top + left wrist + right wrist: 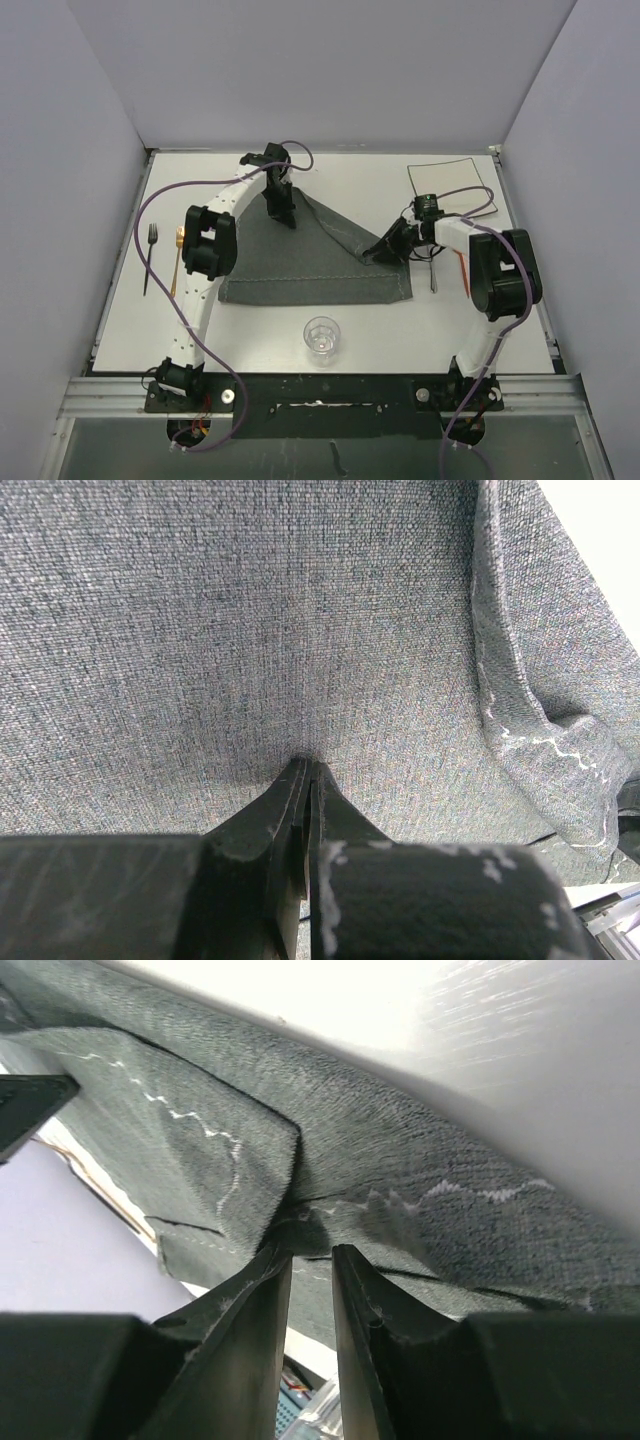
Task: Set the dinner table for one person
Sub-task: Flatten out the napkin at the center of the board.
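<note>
The dinner table (260,330) is a white tabletop. A dark grey stitched placemat (310,265) lies at its middle, with its far right corner folded over toward the centre. My left gripper (284,212) is over the far part of the mat, in from its edges. In the left wrist view it (308,763) is shut, its tips at the flat cloth (250,610). My right gripper (383,252) is at the folded right edge. In the right wrist view its jaws (312,1250) stand a narrow gap apart, with puckered cloth (400,1160) bunched at the tips.
A square white plate (450,185) sits at the back right. A fork (150,255) and a gold-handled utensil (176,262) lie at the left. A clear glass (321,335) stands near the front centre. Another utensil (432,272) lies by the right arm.
</note>
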